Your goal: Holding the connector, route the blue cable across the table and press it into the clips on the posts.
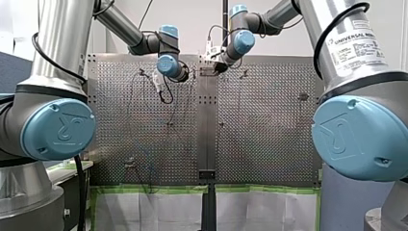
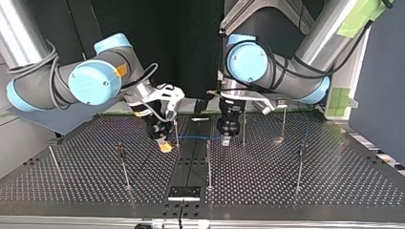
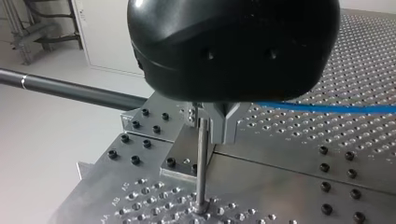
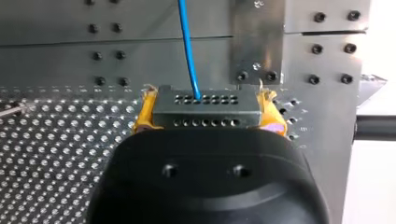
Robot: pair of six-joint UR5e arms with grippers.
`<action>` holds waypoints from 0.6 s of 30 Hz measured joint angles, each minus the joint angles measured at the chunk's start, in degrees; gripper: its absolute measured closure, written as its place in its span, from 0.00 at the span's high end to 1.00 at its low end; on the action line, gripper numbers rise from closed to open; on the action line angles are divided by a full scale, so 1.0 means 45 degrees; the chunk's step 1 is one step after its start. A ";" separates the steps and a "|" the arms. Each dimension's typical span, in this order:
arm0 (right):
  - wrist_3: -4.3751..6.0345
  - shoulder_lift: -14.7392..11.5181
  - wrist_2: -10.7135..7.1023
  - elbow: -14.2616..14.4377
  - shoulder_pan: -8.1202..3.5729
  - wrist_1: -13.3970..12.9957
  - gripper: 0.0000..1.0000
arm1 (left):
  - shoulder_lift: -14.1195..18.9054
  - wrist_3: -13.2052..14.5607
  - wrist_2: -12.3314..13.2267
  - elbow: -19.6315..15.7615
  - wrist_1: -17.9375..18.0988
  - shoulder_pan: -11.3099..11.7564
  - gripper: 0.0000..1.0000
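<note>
Right gripper (image 4: 207, 112) is clamped on the connector (image 4: 205, 106), cable (image 4: 188, 46) running out ahead. Left gripper (image 3: 212, 125) sits at a post (image 3: 201, 182), can't tell its grip. Most clipping looks left, I'd guess.

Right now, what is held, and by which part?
My right gripper clamps the connector by its two short ends, between its yellow pads. Whether my left gripper grips the blue cable cannot be told.

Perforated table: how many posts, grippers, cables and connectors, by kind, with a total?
Posts: 7
Grippers: 2
Blue cable: 1
Connector: 1
Total: 11
</note>
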 joint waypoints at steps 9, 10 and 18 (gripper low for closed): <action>0.0086 0.0132 -0.0080 -0.0114 -0.0209 -0.0005 0.00 | -0.0492 -0.0105 0.0355 0.0483 0.0009 0.0378 0.00; 0.0086 0.0146 -0.0080 -0.0113 -0.0223 -0.0006 0.00 | -0.0570 -0.0128 0.0381 0.0526 0.0047 0.0436 0.00; 0.0078 0.0221 -0.0099 -0.0119 -0.0282 -0.0036 0.00 | -0.0783 -0.0502 0.0913 0.0974 0.0342 0.1135 0.00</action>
